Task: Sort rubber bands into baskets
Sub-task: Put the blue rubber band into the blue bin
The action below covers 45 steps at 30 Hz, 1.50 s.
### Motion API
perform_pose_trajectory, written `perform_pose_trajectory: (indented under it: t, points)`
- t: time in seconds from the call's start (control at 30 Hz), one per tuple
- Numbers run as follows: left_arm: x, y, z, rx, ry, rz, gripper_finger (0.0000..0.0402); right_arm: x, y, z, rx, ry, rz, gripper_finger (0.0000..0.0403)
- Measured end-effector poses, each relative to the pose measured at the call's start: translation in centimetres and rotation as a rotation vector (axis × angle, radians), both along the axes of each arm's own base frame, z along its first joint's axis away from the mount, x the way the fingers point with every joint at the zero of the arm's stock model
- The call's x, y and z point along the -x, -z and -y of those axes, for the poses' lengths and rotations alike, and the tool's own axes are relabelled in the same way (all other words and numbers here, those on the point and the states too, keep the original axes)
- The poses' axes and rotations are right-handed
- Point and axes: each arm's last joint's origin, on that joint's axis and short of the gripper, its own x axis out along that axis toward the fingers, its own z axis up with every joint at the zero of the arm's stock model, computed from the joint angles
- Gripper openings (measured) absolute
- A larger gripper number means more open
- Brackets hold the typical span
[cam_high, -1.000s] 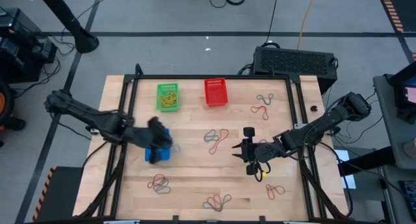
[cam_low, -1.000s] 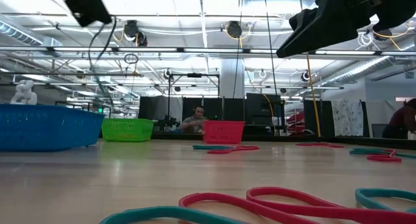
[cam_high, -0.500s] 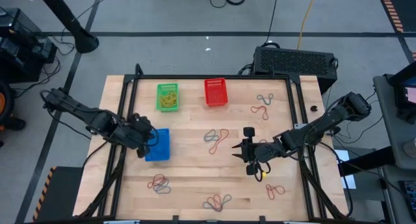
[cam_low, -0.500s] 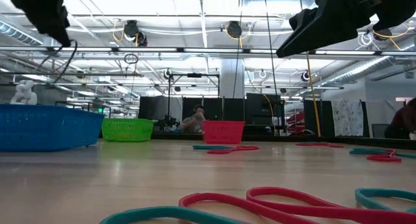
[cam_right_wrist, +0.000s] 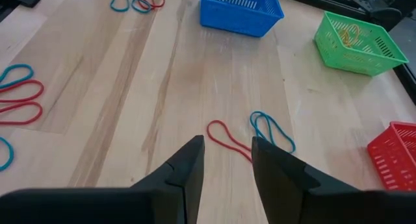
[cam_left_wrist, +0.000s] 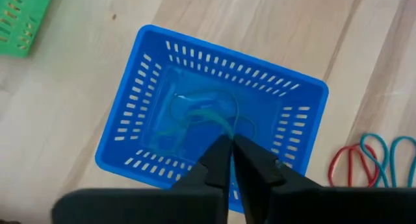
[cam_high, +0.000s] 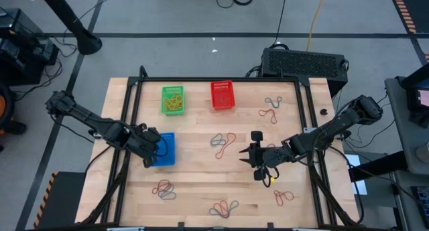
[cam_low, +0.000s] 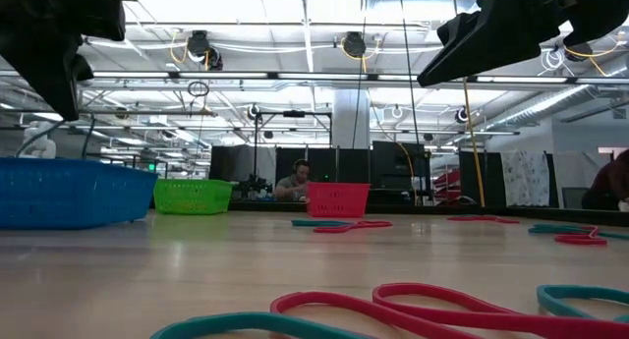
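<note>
Left gripper point(cam_left_wrist: 230, 146) hangs right over the blue basket point(cam_high: 165, 149) at about 9 o'clock on the table, fingers pinched nearly together with just a sliver of gap and holding a bluish-green rubber band. Bluish-green rubber bands point(cam_left_wrist: 205, 112) lie in that basket. Right gripper point(cam_high: 255, 155) hovers around 4 o'clock with jaws apart, empty, above a red and blue pair of bands point(cam_right_wrist: 250, 136). Loose bands point(cam_high: 223, 141) sit mid-table (more near the front edge). Farther back at 12 o'clock: green basket point(cam_high: 173, 100) with yellow bands, red basket point(cam_high: 222, 95) beside it.
</note>
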Motion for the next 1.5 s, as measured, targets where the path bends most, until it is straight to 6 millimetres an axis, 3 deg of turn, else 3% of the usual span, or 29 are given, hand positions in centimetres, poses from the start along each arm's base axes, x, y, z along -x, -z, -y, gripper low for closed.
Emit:
perform_pose_trajectory:
  t: [0.3,0.57,0.67,0.87,1.07,1.27,1.37,1.5]
  points:
    - [0.0,0.0,0.0,0.001,0.001,0.003,0.0090,0.0,0.0,0.0,0.000,0.000,0.000,0.0121]
    - [-0.5,-0.2,0.1,0.001,0.021,0.049,0.0101,0.0,0.0,0.0,0.000,0.000,0.000,0.0121]
    - [-2.3,-1.2,0.3,-0.041,0.038,0.261,0.0101,0.0,0.0,0.0,0.003,-0.003,0.000,0.0121]
    - [-7.8,-2.7,1.1,-0.236,0.209,0.639,0.0100,-0.2,0.0,0.4,-0.005,0.021,0.002,0.0121]
    - [-13.4,0.0,0.2,-0.269,0.331,0.723,0.0100,-0.2,0.0,0.6,-0.034,0.049,0.005,0.0121]
    - [-17.0,2.6,-1.0,-0.216,0.358,0.838,0.0100,0.0,-0.1,0.9,-0.002,0.113,0.009,0.0121]
    - [-18.0,3.8,-1.1,-0.193,0.376,0.873,0.0100,0.6,-0.4,2.5,0.027,0.244,-0.014,0.0121]
    - [-18.4,4.6,-1.1,-0.184,0.385,0.873,0.0100,2.0,-0.9,7.1,0.015,0.461,-0.115,0.0121]
